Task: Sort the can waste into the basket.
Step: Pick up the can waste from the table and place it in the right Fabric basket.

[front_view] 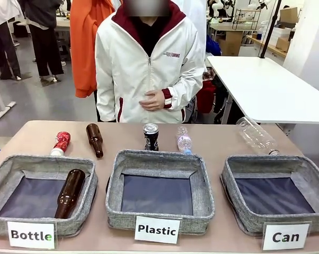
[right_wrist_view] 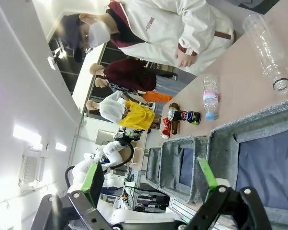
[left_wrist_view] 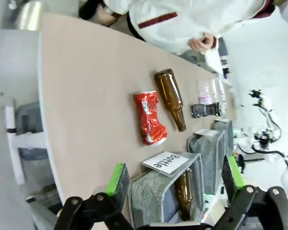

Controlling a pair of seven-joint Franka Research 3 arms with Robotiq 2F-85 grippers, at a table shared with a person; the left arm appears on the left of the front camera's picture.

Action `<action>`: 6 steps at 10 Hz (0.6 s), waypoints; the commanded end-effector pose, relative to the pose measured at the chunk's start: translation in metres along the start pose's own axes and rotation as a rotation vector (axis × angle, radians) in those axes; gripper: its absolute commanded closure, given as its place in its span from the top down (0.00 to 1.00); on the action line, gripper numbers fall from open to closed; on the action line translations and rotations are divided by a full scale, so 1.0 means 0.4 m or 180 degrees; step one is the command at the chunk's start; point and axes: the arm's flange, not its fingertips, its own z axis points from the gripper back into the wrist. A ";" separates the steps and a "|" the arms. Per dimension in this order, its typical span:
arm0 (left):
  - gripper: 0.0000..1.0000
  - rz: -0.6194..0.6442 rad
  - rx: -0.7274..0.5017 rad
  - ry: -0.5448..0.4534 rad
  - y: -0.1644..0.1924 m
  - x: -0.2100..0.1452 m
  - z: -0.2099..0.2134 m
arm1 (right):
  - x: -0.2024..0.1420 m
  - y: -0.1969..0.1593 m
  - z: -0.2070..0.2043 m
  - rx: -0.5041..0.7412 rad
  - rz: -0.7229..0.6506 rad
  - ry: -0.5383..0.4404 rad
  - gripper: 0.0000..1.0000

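While both hands stand fully open and empty, the left hand is nearer the crushed red can, which lies on the desk ahead of it, beyond the "Bottle" basket, long axis pointing away from the hand. The black can stands upright farther off. The "Can" basket sits just ahead of the right hand.
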 end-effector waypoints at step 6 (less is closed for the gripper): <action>1.00 -0.0373 0.0882 0.0415 -0.291 0.020 -0.185 | 0.006 0.003 -0.001 0.0082 0.0086 -0.0057 1.00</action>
